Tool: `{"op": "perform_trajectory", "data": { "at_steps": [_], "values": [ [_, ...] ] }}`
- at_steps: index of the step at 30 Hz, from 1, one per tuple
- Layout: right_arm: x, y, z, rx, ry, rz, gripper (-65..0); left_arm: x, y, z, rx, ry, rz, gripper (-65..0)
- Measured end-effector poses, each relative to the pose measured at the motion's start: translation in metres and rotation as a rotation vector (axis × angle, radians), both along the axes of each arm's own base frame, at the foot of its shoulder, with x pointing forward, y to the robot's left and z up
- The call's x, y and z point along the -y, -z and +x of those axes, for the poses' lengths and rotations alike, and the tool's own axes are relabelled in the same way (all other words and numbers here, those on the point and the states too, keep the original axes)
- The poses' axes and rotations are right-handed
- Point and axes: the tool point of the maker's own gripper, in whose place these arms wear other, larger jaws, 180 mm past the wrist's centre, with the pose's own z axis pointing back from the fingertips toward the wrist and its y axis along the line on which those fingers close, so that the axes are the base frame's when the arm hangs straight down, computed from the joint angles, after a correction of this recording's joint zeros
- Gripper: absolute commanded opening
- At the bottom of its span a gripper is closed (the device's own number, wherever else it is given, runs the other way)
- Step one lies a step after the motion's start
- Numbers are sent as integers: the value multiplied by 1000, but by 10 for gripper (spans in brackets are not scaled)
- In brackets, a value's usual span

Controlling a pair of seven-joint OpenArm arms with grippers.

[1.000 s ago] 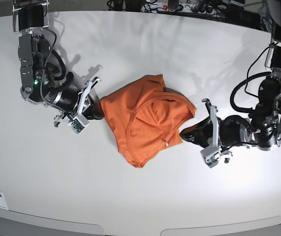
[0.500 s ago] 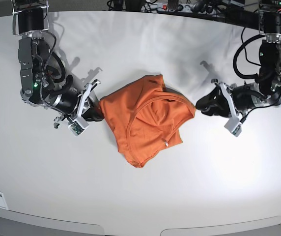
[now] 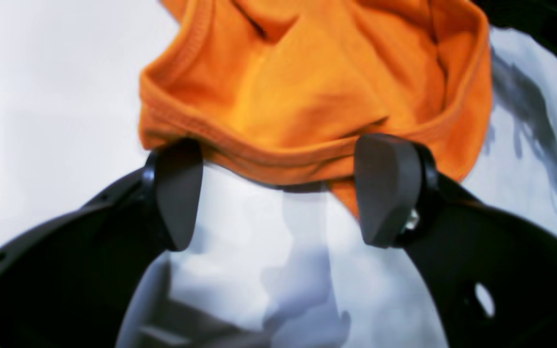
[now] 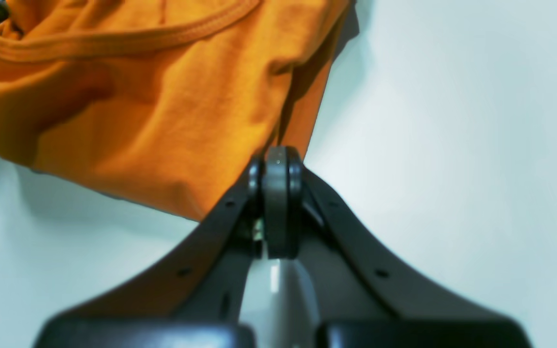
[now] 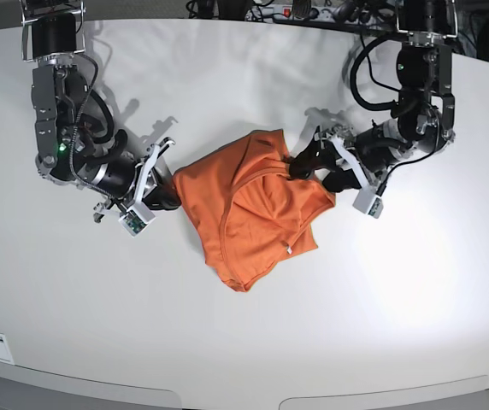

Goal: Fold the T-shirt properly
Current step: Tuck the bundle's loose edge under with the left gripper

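Observation:
The orange T-shirt (image 5: 249, 209) lies bunched and partly folded in the middle of the white table, its neckline curving across the top layer, with a small white tag (image 5: 289, 250) near the lower right. My right gripper (image 5: 169, 193) is at the shirt's left corner. In the right wrist view it (image 4: 278, 162) is shut, with the edge of the T-shirt (image 4: 162, 111) drawn into its tips. My left gripper (image 5: 309, 171) is at the shirt's upper right edge. In the left wrist view it (image 3: 281, 193) stands open, and the hem of the T-shirt (image 3: 307, 87) lies just at its fingertips, ungripped.
The white table (image 5: 244, 342) reaches all around the shirt. Cables and a power strip (image 5: 304, 12) run along the far edge. Both arms' dark bodies (image 5: 65, 145) flank the shirt, left and right.
My left arm swung from the table's lower right up to the shirt's upper right edge, and its gripper opened. The right gripper and the shirt stayed where they were.

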Motion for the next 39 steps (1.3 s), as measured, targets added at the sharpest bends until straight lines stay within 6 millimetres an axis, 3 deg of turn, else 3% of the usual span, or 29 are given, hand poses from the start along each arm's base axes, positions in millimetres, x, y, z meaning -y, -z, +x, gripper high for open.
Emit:
{"op": "perform_trajectory", "data": {
  "at_steps": [3, 5, 6, 8, 9, 12, 16, 24, 39],
  "values": [
    [2, 0, 0, -1, 0, -6, -650, 5, 1, 3, 15, -17, 1, -159],
    [5, 1, 0, 0, 0, -14, -650, 5, 0, 6, 30, -28, 3, -227],
    [6, 1, 0, 0, 0, -17, -650, 3, 2, 7, 25, -43, 12, -319],
    [7, 1, 0, -1, 0, -21, -650, -4, 6, 9, 17, -72, 43, -571],
    [7, 1, 0, 0, 1, -20, -650, -7, 8, 9, 11, -72, 58, -650],
    [7, 1, 0, 0, 0, -19, -650, -11, 3, 15, 31, -74, 67, -650],
    [7, 1, 0, 0, 0, -20, -650, -8, -21, 32, 112, -45, 30, -650],
    [7, 1, 0, -1, 0, -20, -650, -3, -51, 54, 225, 11, 44, -650],
    [7, 1, 0, -1, 0, -20, -650, -24, -70, 84, 331, -12, 196, -650]
  ]
}}
